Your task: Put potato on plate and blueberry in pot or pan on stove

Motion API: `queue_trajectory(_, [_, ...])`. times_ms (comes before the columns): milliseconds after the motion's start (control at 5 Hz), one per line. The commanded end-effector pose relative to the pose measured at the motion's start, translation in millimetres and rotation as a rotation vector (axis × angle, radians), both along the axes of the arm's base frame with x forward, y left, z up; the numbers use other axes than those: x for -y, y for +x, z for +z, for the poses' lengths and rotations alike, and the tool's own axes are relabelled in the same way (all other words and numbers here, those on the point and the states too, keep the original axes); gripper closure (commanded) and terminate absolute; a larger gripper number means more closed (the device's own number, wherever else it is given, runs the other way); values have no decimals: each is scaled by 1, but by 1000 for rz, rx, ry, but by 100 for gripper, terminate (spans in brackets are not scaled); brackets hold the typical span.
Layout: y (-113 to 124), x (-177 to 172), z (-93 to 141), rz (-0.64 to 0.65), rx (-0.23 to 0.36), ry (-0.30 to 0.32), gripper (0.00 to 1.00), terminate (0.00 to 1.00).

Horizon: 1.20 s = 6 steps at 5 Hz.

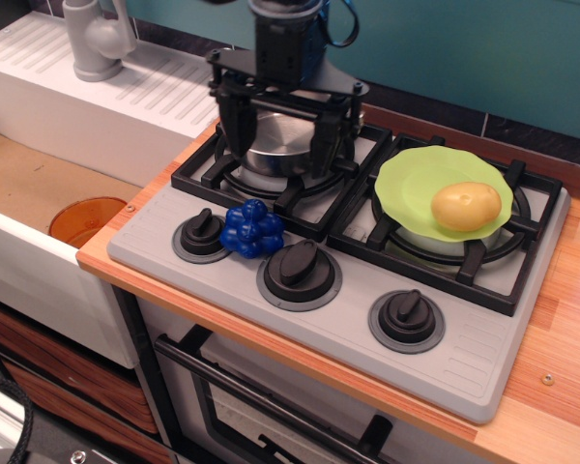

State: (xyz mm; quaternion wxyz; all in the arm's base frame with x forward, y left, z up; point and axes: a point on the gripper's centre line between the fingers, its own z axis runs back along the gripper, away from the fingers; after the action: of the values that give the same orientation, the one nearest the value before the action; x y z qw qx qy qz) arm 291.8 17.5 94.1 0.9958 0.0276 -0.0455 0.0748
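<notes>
Starting nearest, at the front edge of the stove [464, 372]: three black knobs [299, 274] in a row along the grey panel. Wedged on that panel between the left and middle knobs, touching or all but touching both, just ahead of the front-left grate: the blueberry [252, 230], not yet in any vessel. Looks light and rigid, a bumpy cluster of small balls; likely prone to rolling or squirting sideways if pinched off-centre. Best taken from above across its widest middle, fingers set front-to-back into the free space, since the knobs crowd it left and right.

Farther in, on the right-hand grate of the stove: the lime-green plate [411, 179], with the potato [466, 206] resting on its right half. That part judged done. Smooth and egg-shaped, so probably slippery; no need to touch again.

On the back-left grate: the steel pot [275, 147], empty as far as can be seen. Hanging in front of it, on the near side: the gripper [278, 145], fingers spread wide and pinching nothing, tips in the air in front of the pot.

Beyond the stove's left side: an orange bowl [87, 220] down in the sink, and a grey tap [95, 39] at the rear.
</notes>
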Motion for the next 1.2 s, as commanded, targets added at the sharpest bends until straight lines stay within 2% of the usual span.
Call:
queue_trajectory(0, [7,1,16,-4,62,5,0,0])
queue_trajectory(200, [7,1,16,-4,62,5,0,0])
queue_trajectory(400, [8,-3,1,-31,103,1,0,0])
queue_trajectory(1000, [8,-7,-16,-30,170,43,0,0])
